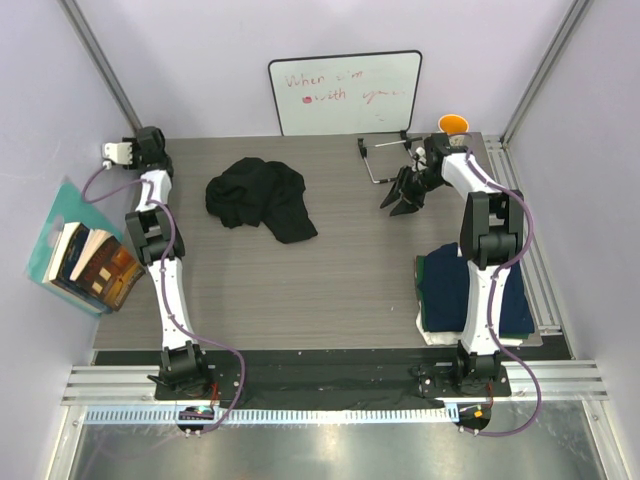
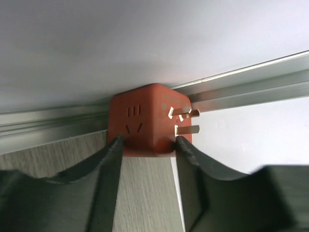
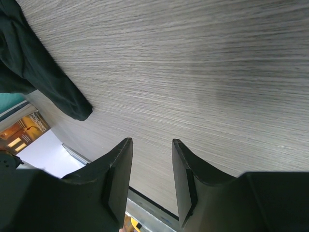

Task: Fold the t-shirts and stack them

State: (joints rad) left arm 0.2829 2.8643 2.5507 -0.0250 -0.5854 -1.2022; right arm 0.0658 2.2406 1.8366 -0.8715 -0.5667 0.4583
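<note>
While the left hand [image 2: 149, 138] reaches into the far left corner of the worktop [image 1: 330, 285], its fingertips pinch a red-orange plug cube [image 2: 147, 118] from both sides. Brass prongs [image 2: 187, 129] stick out of the cube's right face. The right hand [image 3: 152, 140] hangs spread over the wood grain toward the far right, with nothing between its fingers. A crumpled black t-shirt [image 1: 260, 198] lies in a heap at the far middle-left, well apart from both hands. Folded t-shirts [image 1: 442, 292], navy on top of white, sit stacked at the near right edge beside the right arm's base.
</note>
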